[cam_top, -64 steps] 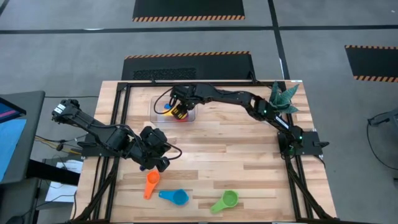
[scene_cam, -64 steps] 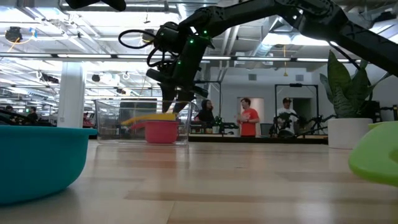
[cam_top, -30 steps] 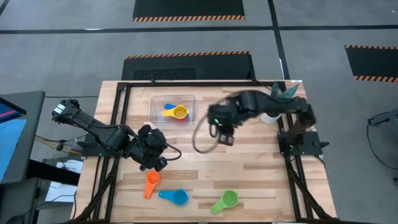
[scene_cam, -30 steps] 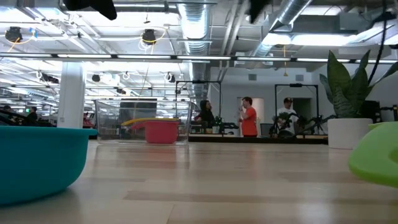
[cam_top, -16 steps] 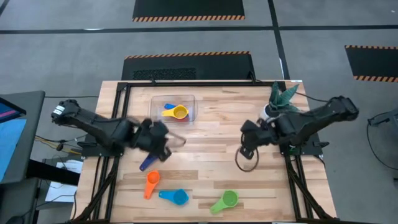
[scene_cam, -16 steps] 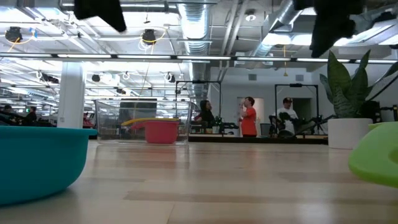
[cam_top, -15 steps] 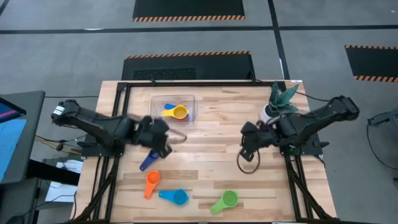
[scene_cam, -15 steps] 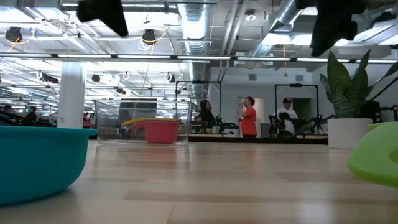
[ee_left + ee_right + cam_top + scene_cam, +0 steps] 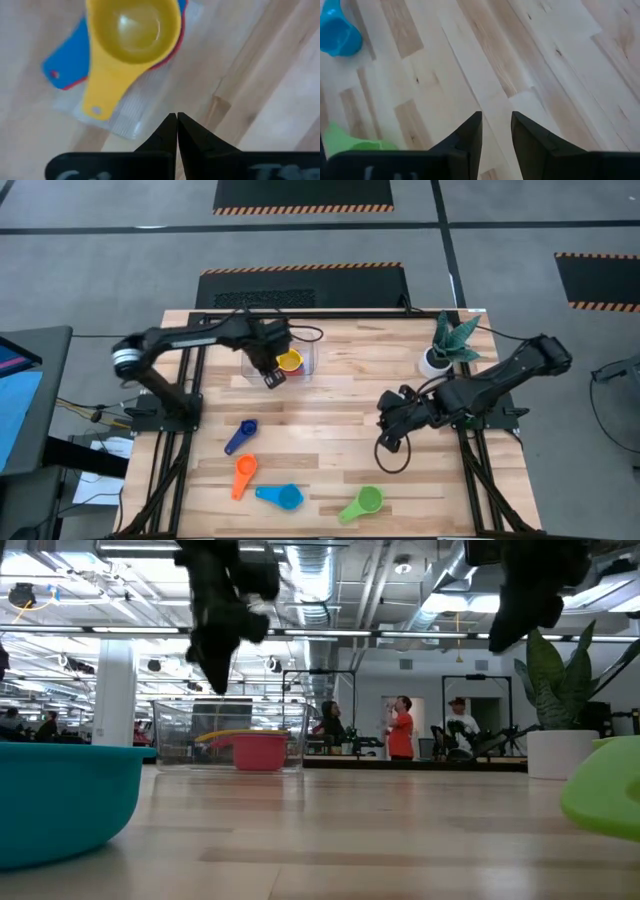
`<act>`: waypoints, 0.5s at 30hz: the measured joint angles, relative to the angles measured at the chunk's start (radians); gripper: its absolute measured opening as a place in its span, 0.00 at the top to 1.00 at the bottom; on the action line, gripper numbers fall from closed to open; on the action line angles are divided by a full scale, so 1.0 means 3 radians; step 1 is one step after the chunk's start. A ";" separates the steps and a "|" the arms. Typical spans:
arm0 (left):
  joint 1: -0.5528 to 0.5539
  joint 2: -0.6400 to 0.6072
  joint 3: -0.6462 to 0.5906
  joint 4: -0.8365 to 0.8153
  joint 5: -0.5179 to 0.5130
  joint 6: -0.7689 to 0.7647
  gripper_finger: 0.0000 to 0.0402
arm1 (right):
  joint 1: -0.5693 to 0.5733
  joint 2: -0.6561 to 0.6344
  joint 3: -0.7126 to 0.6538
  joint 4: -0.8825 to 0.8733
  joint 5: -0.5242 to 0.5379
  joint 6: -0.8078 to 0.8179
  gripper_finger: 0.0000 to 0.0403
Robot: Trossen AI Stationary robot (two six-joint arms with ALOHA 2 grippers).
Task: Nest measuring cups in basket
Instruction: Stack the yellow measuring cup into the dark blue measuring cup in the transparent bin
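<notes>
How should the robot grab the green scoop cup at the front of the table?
Probably by the flat handle, from straight above. The green plastic measuring cup sits open side up. Its handle sticks out toward the left arm's side, clear of the light blue plastic cup. The open right end effector is nearest, and its fingers should straddle the handle's narrow width.

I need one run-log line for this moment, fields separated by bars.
left pincer: shut, empty, over basket | right pincer: open, mid-table | yellow cup: in basket | four cups on table
</notes>
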 joint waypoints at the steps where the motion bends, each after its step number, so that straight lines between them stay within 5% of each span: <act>1: 0.0029 0.0084 -0.0001 0.0000 0.0024 0.0032 1.00 | 0.0000 0.0024 0.0000 0.0007 -0.0004 0.0000 0.69; 15: 0.0023 0.0350 -0.0037 -0.0044 -0.0339 0.0242 1.00 | -0.0001 0.0076 0.0000 -0.0015 -0.0010 0.0004 0.70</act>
